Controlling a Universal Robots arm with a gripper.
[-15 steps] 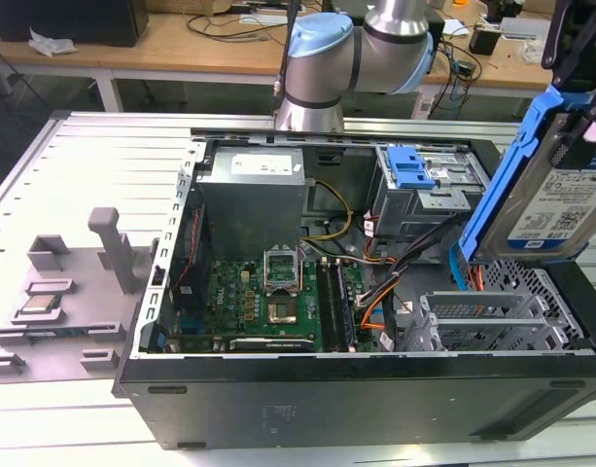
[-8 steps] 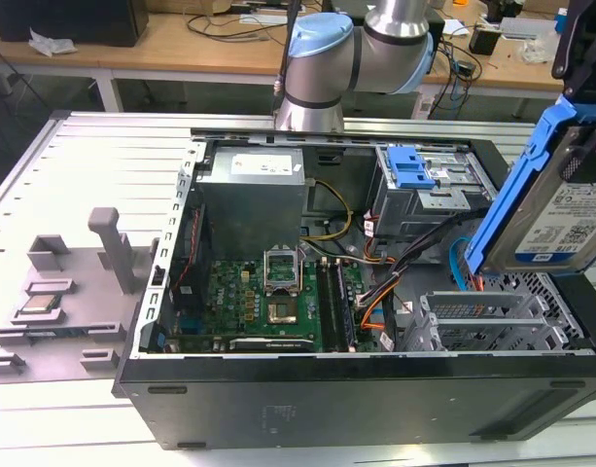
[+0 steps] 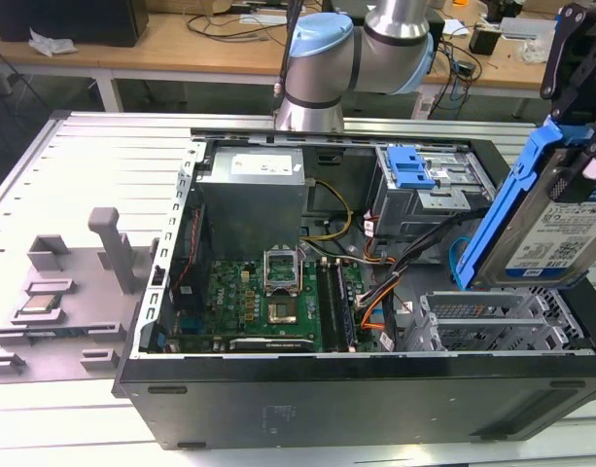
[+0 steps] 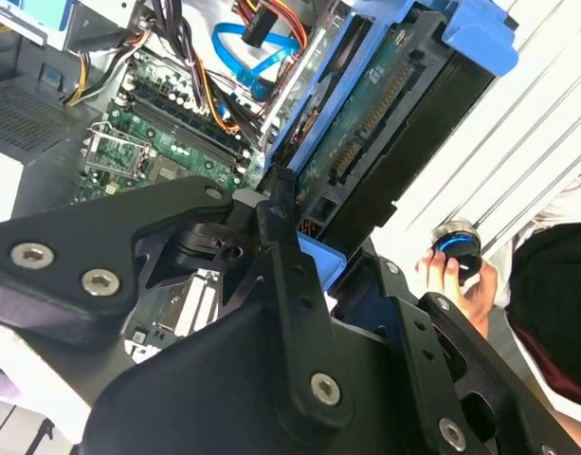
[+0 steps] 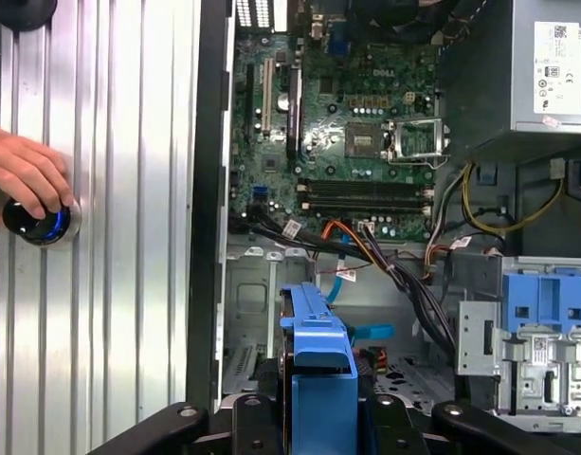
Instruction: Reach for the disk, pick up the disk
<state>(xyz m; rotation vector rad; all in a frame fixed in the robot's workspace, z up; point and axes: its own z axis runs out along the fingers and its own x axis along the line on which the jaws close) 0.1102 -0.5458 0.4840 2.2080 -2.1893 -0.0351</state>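
We see one disk point(image 3: 555, 229) held clear above open computer case point(image 3: 375, 399), at exterior view's right, long axis steeply tilted, label facing camera. Gripper point(image 5: 318, 417) clamped on its blue bracket. First wrist view adds hand point(image 5: 25, 171) on round knob point(image 5: 39, 220) on worktop point(image 5: 119, 237).

Open bay point(image 3: 492, 326) under the disk point(image 3: 545, 219): free. Cables point(image 3: 414, 263) border it. Drive cage point(image 3: 429, 185) stands behind. A hand point(image 5: 25, 171) rests on the counter point(image 5: 119, 190).
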